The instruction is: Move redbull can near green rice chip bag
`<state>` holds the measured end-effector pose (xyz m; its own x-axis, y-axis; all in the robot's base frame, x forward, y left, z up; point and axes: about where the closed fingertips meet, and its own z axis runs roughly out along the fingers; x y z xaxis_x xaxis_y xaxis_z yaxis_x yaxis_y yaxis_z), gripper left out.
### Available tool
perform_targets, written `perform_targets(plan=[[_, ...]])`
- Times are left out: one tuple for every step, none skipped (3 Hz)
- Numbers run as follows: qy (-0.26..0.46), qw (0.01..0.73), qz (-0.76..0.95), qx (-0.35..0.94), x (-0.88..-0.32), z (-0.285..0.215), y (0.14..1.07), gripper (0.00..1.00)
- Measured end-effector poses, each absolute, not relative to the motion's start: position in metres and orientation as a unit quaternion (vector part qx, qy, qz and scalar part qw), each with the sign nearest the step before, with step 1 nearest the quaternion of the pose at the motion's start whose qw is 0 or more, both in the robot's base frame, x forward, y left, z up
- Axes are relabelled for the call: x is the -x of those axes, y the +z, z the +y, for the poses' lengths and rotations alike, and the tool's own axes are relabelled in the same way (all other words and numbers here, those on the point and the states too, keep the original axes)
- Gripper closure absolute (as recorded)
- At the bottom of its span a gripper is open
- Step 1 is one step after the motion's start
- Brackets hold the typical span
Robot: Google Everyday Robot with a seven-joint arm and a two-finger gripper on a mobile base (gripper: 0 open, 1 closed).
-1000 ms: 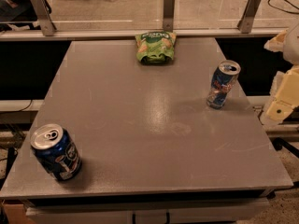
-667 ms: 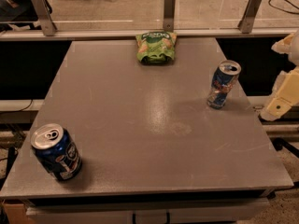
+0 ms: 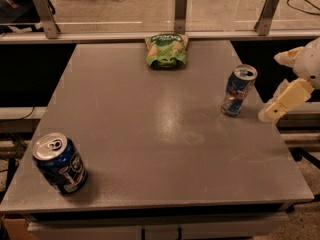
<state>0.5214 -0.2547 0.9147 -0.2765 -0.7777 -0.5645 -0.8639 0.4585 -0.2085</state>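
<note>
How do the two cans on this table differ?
The slim can is taller and narrower; the dark blue can is shorter and wider. The slim can stands near the right edge of the table, close to the claw; the dark blue can sits at the front left corner. Both stand upright with silver tops.

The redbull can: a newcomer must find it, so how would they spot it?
On the grey table, look near the right edge, beside the pale gripper. The redbull can stands there: tall, slim, blue and silver, unlike the shorter, wider dark blue can front left.
</note>
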Motion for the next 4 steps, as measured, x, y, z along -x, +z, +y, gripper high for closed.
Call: perform_targets(plan=[[0.125, 0.360, 0.776, 0.503, -0.537, -0.241, 0.901, 0.00], [0.189, 0.401, 0.753, 0.487, -0.541, -0.215, 0.893, 0.00], [0.251, 0.427, 0.733, 0.466, -0.542, -0.187, 0.887, 0.17], [0.290, 0.443, 0.721, 0.448, -0.544, -0.172, 0.884, 0.40]])
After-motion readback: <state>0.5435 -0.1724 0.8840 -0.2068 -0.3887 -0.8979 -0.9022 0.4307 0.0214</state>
